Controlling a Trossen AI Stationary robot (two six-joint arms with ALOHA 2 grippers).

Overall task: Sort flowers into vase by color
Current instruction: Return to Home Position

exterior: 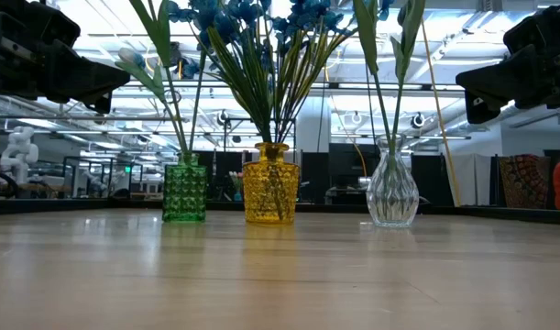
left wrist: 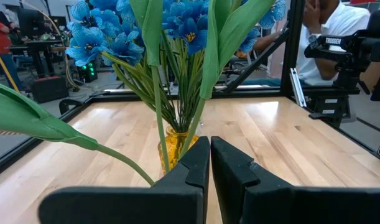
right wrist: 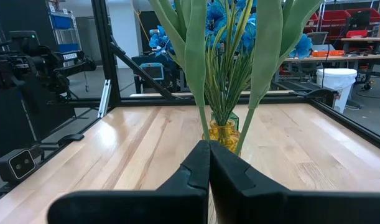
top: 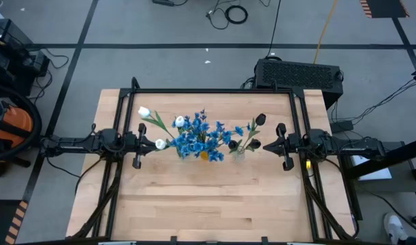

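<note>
**A:** Where does each colour sit?

**B:** In three vases lined up left to right across the middle of the table (top: 194, 211). The green vase (exterior: 184, 192) on the left holds the white tulips (top: 144, 112), and their heads lean out to the left and the far side. The yellow vase (exterior: 270, 194) in the centre holds the bushy blue flowers (top: 201, 136). The clear glass vase (exterior: 392, 192) on the right holds the dark buds (top: 261, 120).

**A:** And the arms?

**B:** The left gripper (top: 144, 144) hangs above the left side of the table, pointing at the vases. One white bloom is just beside its tips, though I cannot tell whether they touch. Its fingers are pressed almost together, with only a thin slit between them, and they hold nothing. The right gripper (top: 278, 145) mirrors it on the right, near the dark buds. Its fingers are closed tip to tip and are also empty.

**A:** Anyone nearby?

**B:** A person (left wrist: 329, 28) in a white shirt is beyond the table's right edge, behind the right arm
</note>
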